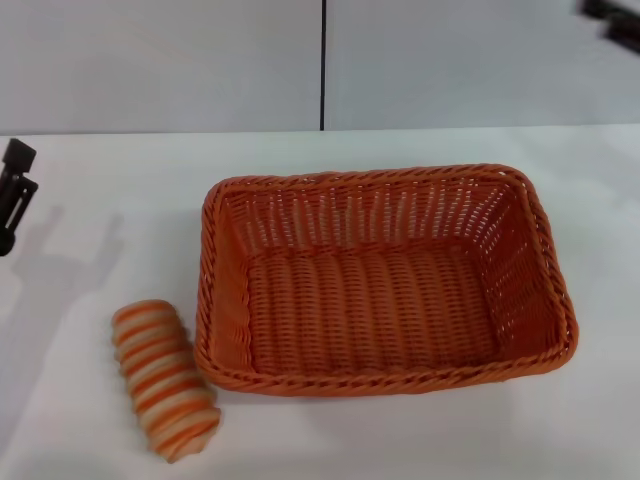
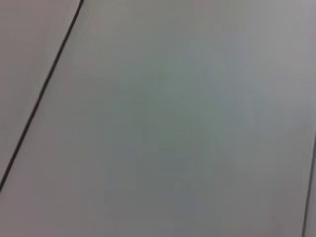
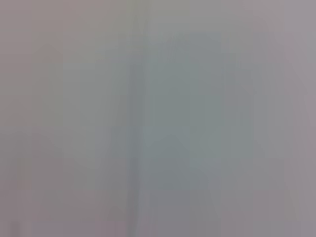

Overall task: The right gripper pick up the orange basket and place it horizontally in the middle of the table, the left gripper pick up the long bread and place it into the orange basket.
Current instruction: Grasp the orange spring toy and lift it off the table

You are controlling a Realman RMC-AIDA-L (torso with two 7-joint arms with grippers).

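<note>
The orange basket (image 1: 385,280) lies lengthwise across the middle of the white table (image 1: 100,180), empty, its long side facing me. The long bread (image 1: 165,378), striped orange and cream, rests on the table just off the basket's near left corner, close to it. My left gripper (image 1: 12,200) shows only partly at the far left edge of the head view, above the table and well behind the bread, holding nothing. A dark piece of my right gripper (image 1: 615,20) shows in the top right corner, high and far from the basket. Both wrist views show only plain grey surface.
A pale grey wall with a dark vertical seam (image 1: 323,65) stands behind the table. Bare tabletop lies to the left of the basket and in front of it.
</note>
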